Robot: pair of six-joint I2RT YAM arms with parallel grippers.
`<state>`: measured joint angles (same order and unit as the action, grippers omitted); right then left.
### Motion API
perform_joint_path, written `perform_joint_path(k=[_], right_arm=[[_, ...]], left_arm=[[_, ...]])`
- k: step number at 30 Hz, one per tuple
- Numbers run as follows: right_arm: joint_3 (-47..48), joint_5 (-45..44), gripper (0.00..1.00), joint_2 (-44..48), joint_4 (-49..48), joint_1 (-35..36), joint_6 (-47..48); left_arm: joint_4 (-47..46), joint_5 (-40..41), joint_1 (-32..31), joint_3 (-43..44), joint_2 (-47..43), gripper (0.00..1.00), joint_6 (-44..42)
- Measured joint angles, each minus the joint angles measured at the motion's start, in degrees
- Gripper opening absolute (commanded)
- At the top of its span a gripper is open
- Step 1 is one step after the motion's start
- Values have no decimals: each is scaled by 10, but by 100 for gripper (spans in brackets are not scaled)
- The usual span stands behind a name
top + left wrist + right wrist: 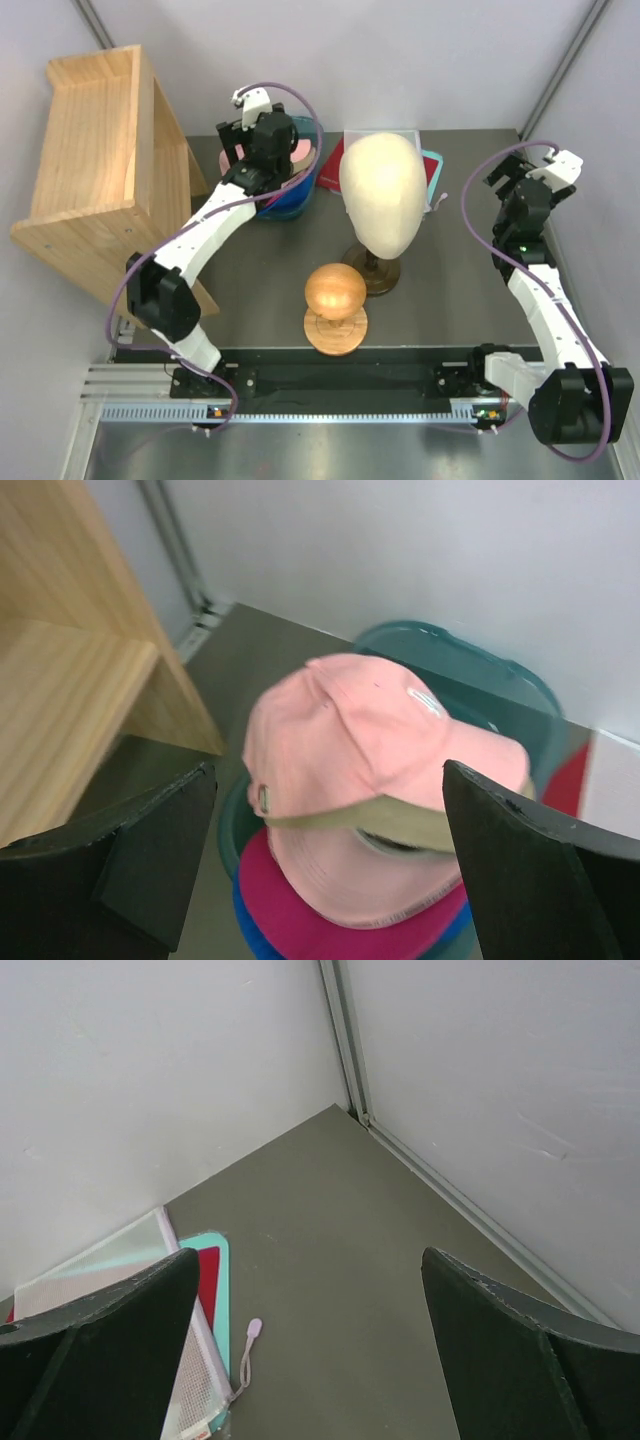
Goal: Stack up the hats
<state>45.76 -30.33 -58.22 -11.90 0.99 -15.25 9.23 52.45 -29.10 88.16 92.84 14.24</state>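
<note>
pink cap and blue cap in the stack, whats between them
In the left wrist view, a magenta cap lies between the pink cap on top and the blue cap underneath.

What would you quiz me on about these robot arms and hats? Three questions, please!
1. Pick one: the topmost hat is A green, B pink, C black.
2. True or false: the right jaws hold a hat.
3. Name it: what round thing stands in front of the mannequin head, on the robot's side?
Key: 1 B. 2 false, they are open over bare table. 3 the wooden ball.
</note>
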Motion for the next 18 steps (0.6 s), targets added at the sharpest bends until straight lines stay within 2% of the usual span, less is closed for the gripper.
perform_joint_path(k=[4, 7, 12, 15, 18], right_arm=[[1, 0, 93, -8, 0, 0, 0], [1, 0, 92, -12, 1, 0, 0], [1, -1, 93, -12, 6, 0, 0], [1, -6, 93, -13, 9, 0, 0], [5, -13, 93, -19, 9, 0, 0]], left_arm=[[-1, 73, -13, 19, 36, 99, -49], [-30, 74, -31, 6, 39, 99, -116], [-20, -82, -33, 4, 30, 99, -142], [-16, -198, -6, 8, 23, 99, -118], [-6, -303, 45, 35, 31, 99, -64]])
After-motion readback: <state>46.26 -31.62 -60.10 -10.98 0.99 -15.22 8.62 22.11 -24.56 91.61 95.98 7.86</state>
